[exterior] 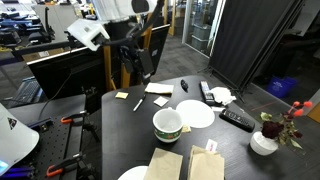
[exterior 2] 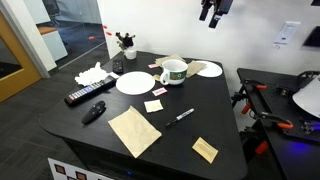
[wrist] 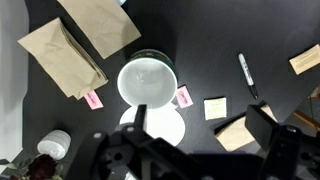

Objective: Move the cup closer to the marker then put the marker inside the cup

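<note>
White-shelled arm (exterior: pixel 88 32), black cabling, dark blocky hand (exterior 2: pixel 210 16)

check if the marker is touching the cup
Apart. The wrist view shows the marker lying well to one side of the cup, with bare dark table between them.

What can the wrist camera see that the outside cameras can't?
Only the wrist view looks straight down into the cup, showing its empty inside. Only the exterior views show the remote. Both share the marker, the plate and the brown paper.
</note>
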Robot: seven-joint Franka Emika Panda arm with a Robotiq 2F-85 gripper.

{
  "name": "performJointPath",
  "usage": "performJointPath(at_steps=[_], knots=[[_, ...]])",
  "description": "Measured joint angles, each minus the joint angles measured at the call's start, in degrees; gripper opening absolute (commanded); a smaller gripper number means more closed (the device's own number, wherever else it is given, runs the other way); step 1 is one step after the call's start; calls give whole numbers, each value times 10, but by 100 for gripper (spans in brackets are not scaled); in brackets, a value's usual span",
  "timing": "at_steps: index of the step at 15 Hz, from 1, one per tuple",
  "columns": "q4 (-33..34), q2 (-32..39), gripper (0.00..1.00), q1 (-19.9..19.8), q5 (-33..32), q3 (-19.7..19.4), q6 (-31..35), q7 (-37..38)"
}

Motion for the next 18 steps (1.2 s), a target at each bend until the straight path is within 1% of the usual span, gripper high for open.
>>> performJointPath(at_steps=[3, 7, 12, 15, 18], knots=[[8, 55, 100, 0, 0, 4, 26, 0], [32, 121, 100, -1, 0, 8, 29, 0], [62, 188, 100, -7, 0, 24, 29, 2], [70, 216, 100, -11, -6, 34, 29, 16], [70, 217, 100, -15, -6, 39, 29, 15]])
